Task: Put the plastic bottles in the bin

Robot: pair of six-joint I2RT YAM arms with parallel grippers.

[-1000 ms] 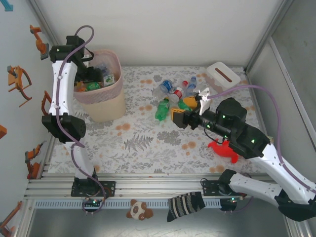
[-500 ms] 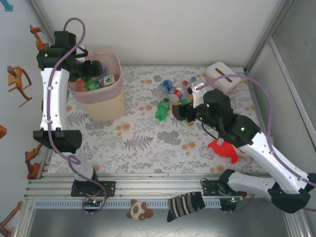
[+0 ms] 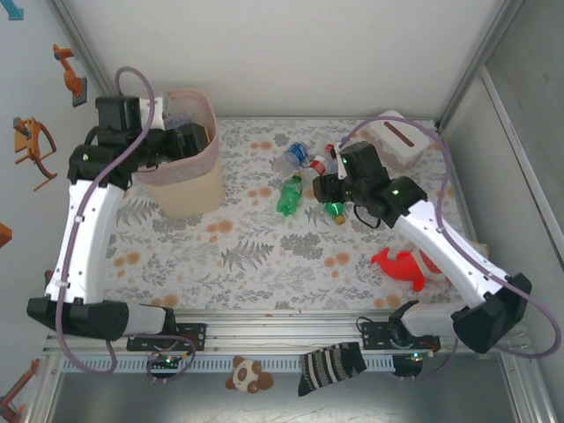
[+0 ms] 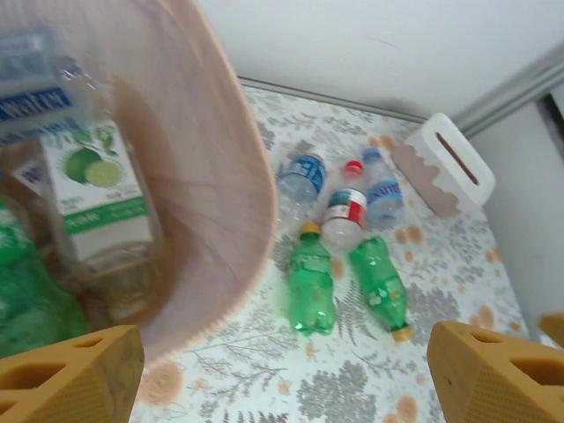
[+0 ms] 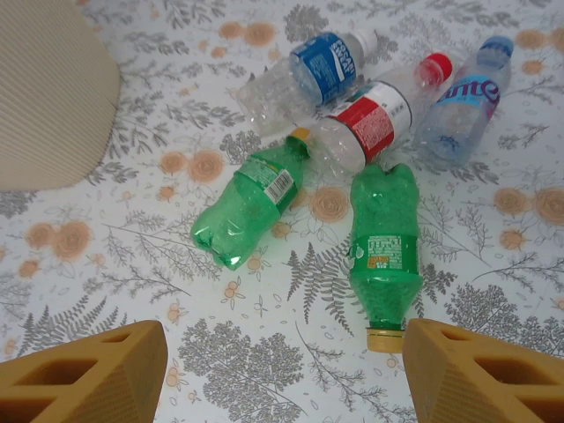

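Several plastic bottles lie in a cluster on the table (image 3: pixel 247 256): two green ones (image 5: pixel 251 198) (image 5: pixel 383 242), a blue-labelled clear one (image 5: pixel 304 75), a red-labelled one (image 5: pixel 370 119) and a pale blue-capped one (image 5: pixel 463 97). My right gripper (image 5: pixel 282 374) (image 3: pixel 330 189) hovers open just in front of the green pair, with nothing between its fingers. The bin (image 3: pixel 181 176) stands at the far left, its pink liner (image 4: pixel 220 176) over the rim, with a lime-labelled bottle (image 4: pixel 97 185) and green ones (image 4: pixel 26 300) inside. Above the bin's right rim, my left gripper (image 4: pixel 282 379) (image 3: pixel 181 141) is open and holds nothing.
A white tissue box (image 3: pixel 398 134) sits at the far right corner, close behind the bottles. A red toy figure (image 3: pixel 401 264) lies near the right arm's forearm. Patterned tabletop stretches between the bin and the bottle cluster.
My right arm has swung away from me toward the bottle cluster and its jaws have narrowed somewhat. The left arm has shifted, its gripper staying over the bin's rim.
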